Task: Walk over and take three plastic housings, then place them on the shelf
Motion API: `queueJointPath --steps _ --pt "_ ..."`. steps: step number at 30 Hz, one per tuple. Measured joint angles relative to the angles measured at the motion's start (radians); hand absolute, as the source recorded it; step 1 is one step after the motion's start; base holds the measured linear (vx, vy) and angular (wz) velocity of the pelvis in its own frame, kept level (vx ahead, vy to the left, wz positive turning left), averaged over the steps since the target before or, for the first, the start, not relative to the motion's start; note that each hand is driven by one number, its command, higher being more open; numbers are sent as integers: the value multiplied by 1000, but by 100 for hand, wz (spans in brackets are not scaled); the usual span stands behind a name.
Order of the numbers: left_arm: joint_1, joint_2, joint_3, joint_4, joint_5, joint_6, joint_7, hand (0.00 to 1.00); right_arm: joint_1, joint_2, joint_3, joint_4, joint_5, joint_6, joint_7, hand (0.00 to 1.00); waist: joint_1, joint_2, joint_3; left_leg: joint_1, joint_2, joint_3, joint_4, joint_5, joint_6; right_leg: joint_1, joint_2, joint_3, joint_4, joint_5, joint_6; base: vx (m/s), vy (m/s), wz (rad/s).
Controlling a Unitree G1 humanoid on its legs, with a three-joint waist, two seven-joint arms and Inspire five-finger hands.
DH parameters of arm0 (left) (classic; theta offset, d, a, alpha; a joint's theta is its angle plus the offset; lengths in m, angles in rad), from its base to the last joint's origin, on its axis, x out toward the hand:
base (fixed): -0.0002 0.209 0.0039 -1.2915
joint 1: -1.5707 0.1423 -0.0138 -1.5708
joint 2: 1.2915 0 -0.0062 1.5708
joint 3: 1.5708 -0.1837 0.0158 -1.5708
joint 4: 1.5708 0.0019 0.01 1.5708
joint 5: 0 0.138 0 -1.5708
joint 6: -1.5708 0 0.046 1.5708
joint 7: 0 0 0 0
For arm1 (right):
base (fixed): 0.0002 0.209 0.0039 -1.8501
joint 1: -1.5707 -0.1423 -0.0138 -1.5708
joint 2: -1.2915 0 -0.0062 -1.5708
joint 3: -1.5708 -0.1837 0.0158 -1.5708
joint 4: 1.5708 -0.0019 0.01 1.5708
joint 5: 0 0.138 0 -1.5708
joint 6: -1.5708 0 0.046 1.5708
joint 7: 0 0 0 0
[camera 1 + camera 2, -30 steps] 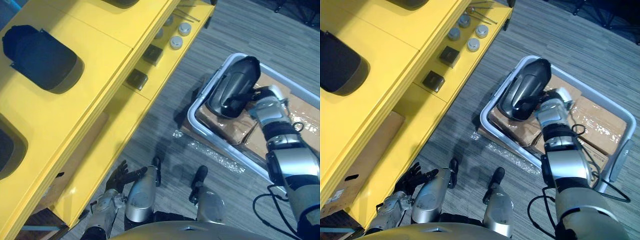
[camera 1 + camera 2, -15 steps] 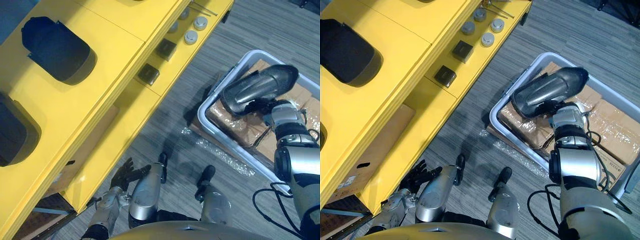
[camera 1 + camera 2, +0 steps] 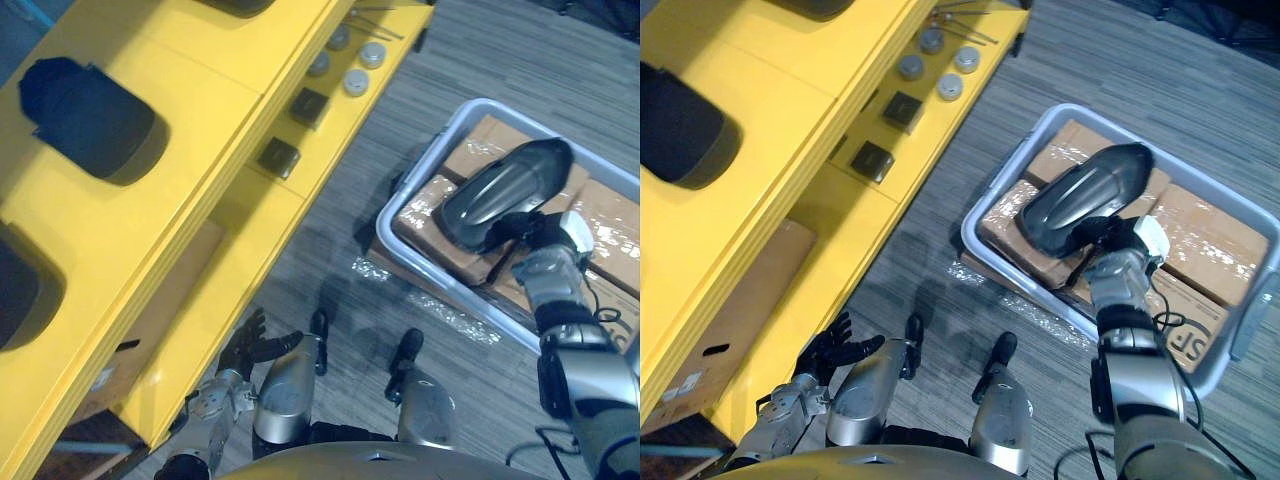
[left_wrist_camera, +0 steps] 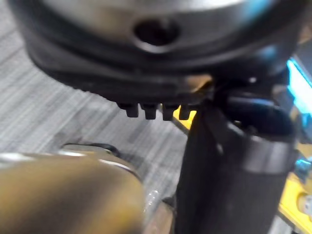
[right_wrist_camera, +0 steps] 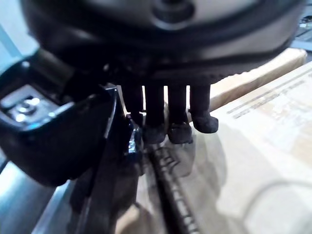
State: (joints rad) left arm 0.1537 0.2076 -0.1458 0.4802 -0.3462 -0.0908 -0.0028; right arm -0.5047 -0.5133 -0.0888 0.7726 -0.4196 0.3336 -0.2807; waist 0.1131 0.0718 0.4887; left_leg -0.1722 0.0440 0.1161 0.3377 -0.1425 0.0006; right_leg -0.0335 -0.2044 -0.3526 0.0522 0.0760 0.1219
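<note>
The grey bin (image 3: 384, 226) on the floor contains taped cardboard boxes (image 3: 1210, 235), packed side by side. The plastic housing (image 3: 505, 195) is a dark, glossy, elongated curved shell, held tilted above the boxes. The right hand (image 3: 545, 245) is closed on it, apparently at its lower edge. The left hand (image 3: 240, 350) hangs with its fingers spread beside the yellow shelf (image 3: 200, 150). Dark housings (image 3: 90, 115) lie on top of the shelf.

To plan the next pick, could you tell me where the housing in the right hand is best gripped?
On the housing, probably its long near rim, from the robot's side, as the right hand pinches it over the bin: the domed back looks smooth, while the rim offers a thin edge.
</note>
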Motion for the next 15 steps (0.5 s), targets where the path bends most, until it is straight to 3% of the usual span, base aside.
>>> queueJointPath --steps 4,8,12,15 --pt "7 5 28 -237 2 12 61 100 240 61 -2 -290 -26 -1 -13 0 -56 -55 -36 38 7 43 -31 -8 -6 3 6 41 -13 1 0 65 6 -30" --pt "-55 33 54 -366 -7 40 67 100 384 102 -13 -424 -83 -22 -29 0 -102 -88 -97 67 22 88 -30 -29 -11 6 16 88 -21 1 0 48 15 -38" --pt "-176 33 28 -373 -14 65 67 100 422 97 -42 -490 -168 -70 -65 0 -146 -94 -134 110 24 126 -47 -36 -12 28 21 127 -40 10 -2 -6 14 -30" --pt "-251 33 -18 -371 -48 96 66 100 410 91 -38 -503 -205 -118 -87 0 -151 -94 -143 120 36 141 -44 -41 -17 28 33 143 -42 16 -9 -51 -17 -19"
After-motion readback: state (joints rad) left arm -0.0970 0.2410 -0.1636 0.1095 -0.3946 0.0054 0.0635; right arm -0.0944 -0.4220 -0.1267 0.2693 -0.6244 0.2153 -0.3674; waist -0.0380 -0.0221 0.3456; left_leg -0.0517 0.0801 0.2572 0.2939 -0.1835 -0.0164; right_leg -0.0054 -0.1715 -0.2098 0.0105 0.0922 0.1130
